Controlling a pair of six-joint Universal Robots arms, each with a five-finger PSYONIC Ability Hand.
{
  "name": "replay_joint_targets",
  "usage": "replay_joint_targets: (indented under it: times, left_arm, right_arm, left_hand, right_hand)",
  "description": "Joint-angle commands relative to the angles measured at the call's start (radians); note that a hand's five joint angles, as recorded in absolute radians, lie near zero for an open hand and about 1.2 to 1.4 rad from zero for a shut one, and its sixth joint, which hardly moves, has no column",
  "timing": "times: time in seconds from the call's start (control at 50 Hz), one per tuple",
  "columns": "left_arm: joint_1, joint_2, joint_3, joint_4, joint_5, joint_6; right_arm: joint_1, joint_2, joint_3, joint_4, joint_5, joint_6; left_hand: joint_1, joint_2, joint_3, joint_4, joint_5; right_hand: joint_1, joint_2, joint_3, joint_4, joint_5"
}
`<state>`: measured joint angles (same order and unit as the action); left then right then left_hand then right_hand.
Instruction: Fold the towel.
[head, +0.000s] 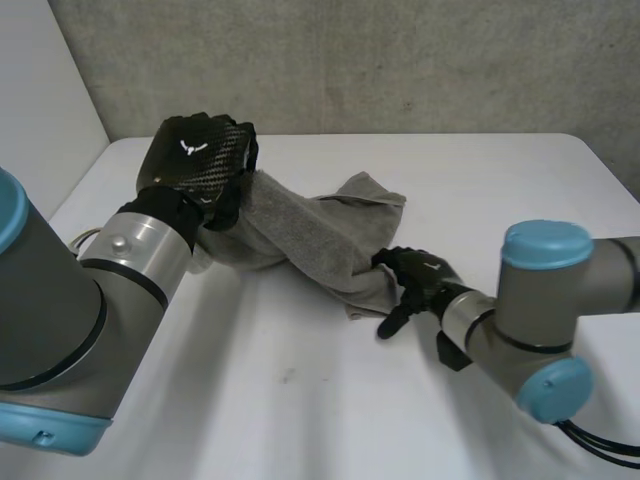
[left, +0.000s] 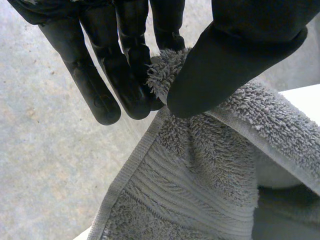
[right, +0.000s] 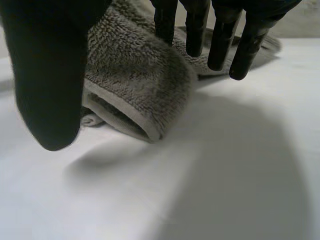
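Note:
A grey towel (head: 300, 235) lies bunched and twisted across the middle of the white table (head: 300, 400). My left hand (head: 195, 150) holds one corner of it lifted above the table's far left. In the left wrist view the thumb (left: 235, 50) pinches that fuzzy corner of the towel (left: 200, 165) against the fingers (left: 125, 75), and the cloth hangs down from there. My right hand (head: 420, 275) rests at the towel's near right end. Its fingers (right: 220, 35) are straight and spread from the thumb (right: 45, 75), with the rolled edge of the towel (right: 135, 75) lying just beyond the palm and not gripped.
A grey wall (head: 350, 60) runs close behind the table's far edge. Bare table stretches in front of the towel and to its right (head: 520, 180).

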<state>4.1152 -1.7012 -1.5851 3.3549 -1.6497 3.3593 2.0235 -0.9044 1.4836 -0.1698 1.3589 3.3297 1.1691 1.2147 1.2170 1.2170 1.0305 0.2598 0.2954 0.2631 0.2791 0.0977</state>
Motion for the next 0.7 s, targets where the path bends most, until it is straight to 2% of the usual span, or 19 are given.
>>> replay_joint_targets:
  times: [0.02, 0.04, 0.08, 0.1, 0.14, 0.26, 0.3, 0.36, 0.4, 0.42, 0.46, 0.48, 0.5, 0.52, 0.56, 0.58, 0.62, 0.68, 0.7]
  left_arm:
    - [-0.006, 0.025, 0.016, -0.002, -0.001, -0.003]
    - [-0.006, 0.025, 0.016, -0.002, -0.001, -0.003]
    - [-0.006, 0.046, 0.014, -0.002, -0.002, -0.018]
    - [-0.006, 0.046, 0.014, -0.002, -0.002, -0.018]
    - [-0.006, 0.057, 0.014, -0.003, -0.002, -0.032]
    - [0.007, 0.084, 0.014, -0.005, -0.001, -0.064]
    - [0.011, 0.087, 0.014, -0.003, -0.002, -0.064]
    - [0.034, 0.089, 0.011, -0.005, -0.002, -0.063]
    - [0.072, 0.087, 0.005, -0.005, -0.001, -0.063]
    - [0.073, 0.087, 0.005, -0.005, -0.001, -0.063]
    - [0.094, 0.087, 0.004, -0.005, -0.001, -0.063]
    - [0.114, 0.08, 0.001, -0.005, 0.001, -0.063]
    - [0.126, 0.072, -0.001, -0.006, 0.001, -0.063]
    - [0.126, 0.072, -0.001, -0.006, 0.001, -0.063]
    - [0.131, 0.049, -0.01, -0.018, 0.005, -0.06]
    - [0.131, 0.049, -0.01, -0.019, 0.005, -0.06]
    - [0.128, 0.029, -0.015, -0.034, 0.007, -0.057]
    - [0.129, -0.031, -0.013, -0.095, 0.008, -0.057]
    - [0.131, -0.067, -0.007, -0.136, 0.011, -0.055]
  right_arm:
    - [0.067, 0.067, -0.069, -0.102, 0.106, -0.001]
    - [0.067, 0.067, -0.069, -0.102, 0.106, -0.001]
    - [0.067, 0.085, -0.095, -0.114, 0.164, -0.006]
    - [0.067, 0.085, -0.095, -0.114, 0.164, -0.006]
    - [0.06, 0.087, -0.112, -0.123, 0.184, -0.004]
    - [0.004, 0.019, -0.098, -0.168, 0.184, 0.002]
    - [-0.064, -0.126, -0.065, -0.2, 0.183, -0.004]
    - [-0.105, -0.2, -0.049, -0.212, 0.178, -0.009]
    - [-0.19, -0.327, -0.043, -0.209, 0.16, -0.032]
    - [-0.19, -0.327, -0.043, -0.209, 0.16, -0.032]
    - [-0.247, -0.434, -0.046, -0.18, 0.09, -0.103]
    - [-0.247, -0.435, -0.046, -0.18, 0.089, -0.104]
    - [-0.258, -0.483, -0.052, -0.133, 0.033, -0.158]
    - [-0.258, -0.484, -0.052, -0.132, 0.032, -0.159]
    - [-0.261, -0.559, -0.081, 0.016, -0.078, -0.298]
    - [-0.261, -0.559, -0.082, 0.016, -0.078, -0.299]
    - [-0.258, -0.573, -0.115, 0.215, -0.132, -0.439]
    - [-0.246, -0.564, -0.128, 0.323, -0.132, -0.515]
    - [-0.218, -0.535, -0.135, 0.414, -0.13, -0.603]
  left_hand:
    - [0.227, 0.182, 0.179, 0.179, 0.191]
    - [0.227, 0.182, 0.179, 0.179, 0.191]
    - [0.227, 0.182, 0.179, 0.179, 0.191]
    - [0.227, 0.182, 0.179, 0.179, 0.191]
    - [0.227, 0.182, 0.179, 0.179, 0.191]
    - [0.227, 0.182, 0.179, 0.179, 0.191]
    - [0.227, 0.182, 0.179, 0.179, 0.191]
    - [0.227, 0.182, 0.179, 0.179, 0.191]
    - [0.227, 0.182, 0.179, 0.179, 0.191]
    - [0.227, 0.182, 0.179, 0.179, 0.191]
    - [0.227, 0.182, 0.179, 0.179, 0.191]
    - [0.227, 0.182, 0.179, 0.179, 0.191]
    - [0.227, 0.182, 0.179, 0.179, 0.191]
    - [0.227, 0.182, 0.179, 0.179, 0.191]
    - [0.227, 0.182, 0.179, 0.179, 0.191]
    - [0.227, 0.182, 0.179, 0.179, 0.191]
    - [0.227, 0.182, 0.179, 0.179, 0.191]
    - [0.227, 0.182, 0.179, 0.179, 0.191]
    - [0.227, 0.182, 0.179, 0.179, 0.191]
  right_hand:
    - [0.203, 0.167, 0.199, 0.183, 0.19]
    - [0.204, 0.168, 0.201, 0.185, 0.191]
    - [0.645, 0.609, 0.641, 0.625, 0.632]
    - [0.647, 0.612, 0.644, 0.628, 0.635]
    - [1.134, 1.099, 1.131, 1.115, 1.122]
    - [1.136, 1.101, 1.133, 1.117, 1.124]
    - [1.136, 1.101, 1.133, 1.117, 1.124]
    - [1.136, 1.101, 1.133, 1.117, 1.124]
    - [1.136, 1.101, 1.133, 1.117, 1.124]
    - [1.136, 1.101, 1.133, 1.117, 1.124]
    - [1.136, 1.101, 1.133, 1.117, 1.124]
    - [1.136, 1.101, 1.133, 1.117, 1.124]
    - [1.136, 1.101, 1.133, 1.117, 1.124]
    - [1.136, 1.101, 1.133, 1.117, 1.124]
    - [1.136, 1.101, 1.133, 1.117, 1.124]
    - [1.136, 1.101, 1.133, 1.117, 1.124]
    - [1.136, 1.101, 1.133, 1.117, 1.124]
    - [1.136, 1.101, 1.133, 1.117, 1.124]
    - [1.136, 1.101, 1.133, 1.117, 1.124]
